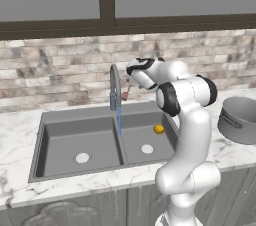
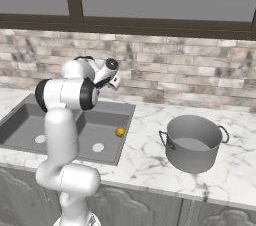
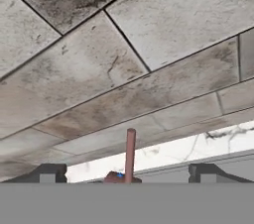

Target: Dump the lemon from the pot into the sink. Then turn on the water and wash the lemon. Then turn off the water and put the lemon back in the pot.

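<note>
The lemon [image 1: 159,129] [image 2: 120,132] lies in the right basin of the dark grey sink [image 1: 50,120] [image 2: 20,120], beside the pale drain [image 1: 147,148]. A thin blue stream of water [image 1: 119,120] falls from the arched faucet [image 1: 114,82]. The grey pot [image 1: 240,120] [image 2: 192,142] stands upright on the counter to the right of the sink. My gripper [image 1: 131,84] [image 2: 115,82] [image 3: 128,173] is open at the faucet's red side handle [image 1: 126,93] [image 3: 130,153]. The handle rises between the fingertips [image 3: 49,173] without touching either.
A brick backsplash [image 3: 124,69] rises close behind the faucet, under a dark-framed window [image 1: 106,0]. White marble counter [image 2: 145,160] surrounds the sink. My own arm stands in front of the sink's right edge.
</note>
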Robot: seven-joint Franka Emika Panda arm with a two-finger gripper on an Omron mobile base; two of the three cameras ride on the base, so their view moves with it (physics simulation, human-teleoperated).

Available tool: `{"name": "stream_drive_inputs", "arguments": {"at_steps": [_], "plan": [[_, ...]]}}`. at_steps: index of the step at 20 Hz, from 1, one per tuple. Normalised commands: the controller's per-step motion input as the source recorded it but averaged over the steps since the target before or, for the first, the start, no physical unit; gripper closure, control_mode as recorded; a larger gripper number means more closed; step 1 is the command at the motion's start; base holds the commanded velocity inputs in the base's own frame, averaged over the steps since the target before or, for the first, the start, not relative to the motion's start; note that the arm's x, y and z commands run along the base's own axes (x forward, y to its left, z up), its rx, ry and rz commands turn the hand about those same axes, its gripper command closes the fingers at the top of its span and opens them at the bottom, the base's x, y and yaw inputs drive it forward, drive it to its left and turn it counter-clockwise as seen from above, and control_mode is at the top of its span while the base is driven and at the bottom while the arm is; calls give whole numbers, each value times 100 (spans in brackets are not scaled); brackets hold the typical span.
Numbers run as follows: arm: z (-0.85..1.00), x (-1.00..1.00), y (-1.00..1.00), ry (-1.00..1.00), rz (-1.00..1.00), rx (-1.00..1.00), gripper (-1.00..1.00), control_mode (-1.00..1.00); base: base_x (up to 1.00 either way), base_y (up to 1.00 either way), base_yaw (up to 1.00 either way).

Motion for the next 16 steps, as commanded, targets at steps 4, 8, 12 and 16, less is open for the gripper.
{"name": "stream_drive_inputs", "arguments": {"at_steps": [4,8,12,16], "plan": [[-5,-53,-31,0,-2,-1,-100,-100,0,0,0],[-20,-18,-22,1,-3,-5,-100,-100,0,0,0],[-33,0,-14,1,-2,-7,-100,-100,0,0,0],[-39,3,-1,2,-1,-4,-100,-100,0,0,0]]}}
